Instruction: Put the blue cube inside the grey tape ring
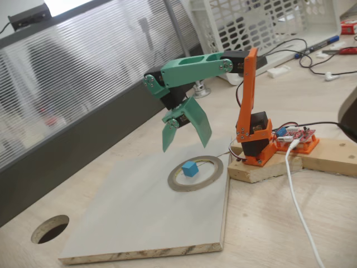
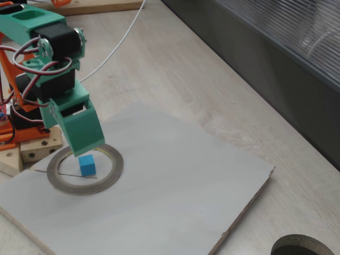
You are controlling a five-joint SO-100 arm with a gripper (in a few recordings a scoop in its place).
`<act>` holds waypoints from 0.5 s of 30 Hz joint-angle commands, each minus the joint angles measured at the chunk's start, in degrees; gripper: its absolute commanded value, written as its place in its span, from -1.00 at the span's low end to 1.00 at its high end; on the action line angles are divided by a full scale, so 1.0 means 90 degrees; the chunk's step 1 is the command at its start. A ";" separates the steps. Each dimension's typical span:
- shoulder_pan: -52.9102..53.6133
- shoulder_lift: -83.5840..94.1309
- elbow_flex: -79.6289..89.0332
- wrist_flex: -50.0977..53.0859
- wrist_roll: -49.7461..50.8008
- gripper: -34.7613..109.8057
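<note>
I see the blue cube [image 1: 191,168] lying inside the grey tape ring [image 1: 177,182], flat on the pale board [image 1: 128,218]; in the other fixed view the cube [image 2: 87,165] sits within the ring [image 2: 109,178] too. My green gripper [image 1: 187,137] hangs above the ring with its fingers spread apart and nothing between them, clear of the cube. The orange arm base [image 1: 256,142] stands on a wooden block just beside the ring. A round dark hole [image 1: 50,229] in the table lies well apart from the ring, past the board's far corner.
</note>
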 commanded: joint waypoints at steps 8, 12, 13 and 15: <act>0.0068 0.0010 -0.0137 0.0137 0.0000 0.66; 0.0039 0.0020 -0.0137 0.0156 0.0000 0.66; 0.0039 0.0020 -0.0137 0.0156 0.0000 0.66; 0.0049 0.0020 -0.0137 0.0156 0.0000 0.66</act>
